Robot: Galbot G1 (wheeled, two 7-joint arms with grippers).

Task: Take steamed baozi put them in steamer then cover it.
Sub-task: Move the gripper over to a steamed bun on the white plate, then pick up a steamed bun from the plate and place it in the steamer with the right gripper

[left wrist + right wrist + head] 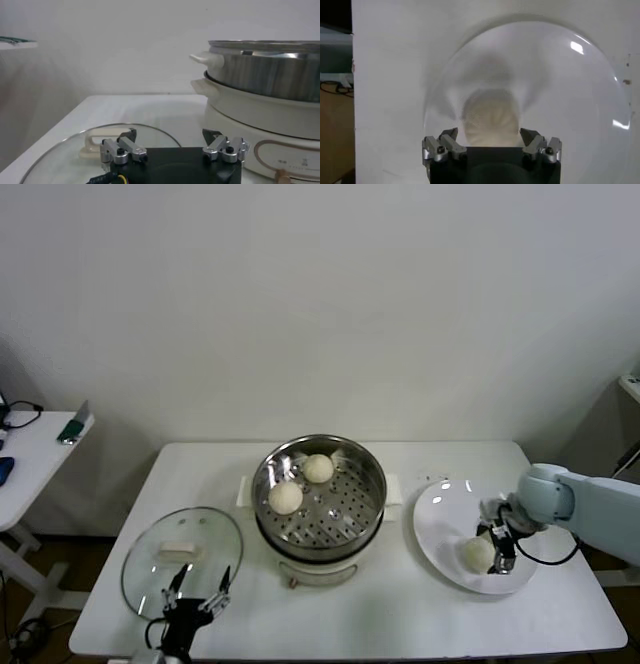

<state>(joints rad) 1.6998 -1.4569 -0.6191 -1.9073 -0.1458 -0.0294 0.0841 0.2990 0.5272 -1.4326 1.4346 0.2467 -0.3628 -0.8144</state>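
From the head view: steamer (320,496) sits mid-table on its white base (318,569), two baozi (286,497) (318,469) inside on the perforated floor, just beside each other. Cover (181,560) lies flat on the table (400,624) to my left of the steamer, cream handle up. My left gripper (197,588) is parked at the near edge over the cover's rim, fingers spread, nothing in them. Plate (445,514) is to my right of the steamer with one baozi (477,554) on it; my right gripper (499,549) is down at that bun, fingers either side of it. On the left wrist view: left gripper (172,146) splayed wide and empty, cover (65,157) beneath it, handle (102,140) just beyond one fingertip, steamer (267,67) and base (260,120) off to the side. On the right wrist view: right gripper (490,145) brackets the baozi (491,117) on the plate (560,85), one finger on each flank, bun resting on the plate; fingers look close against its sides, but firm contact I cannot tell.
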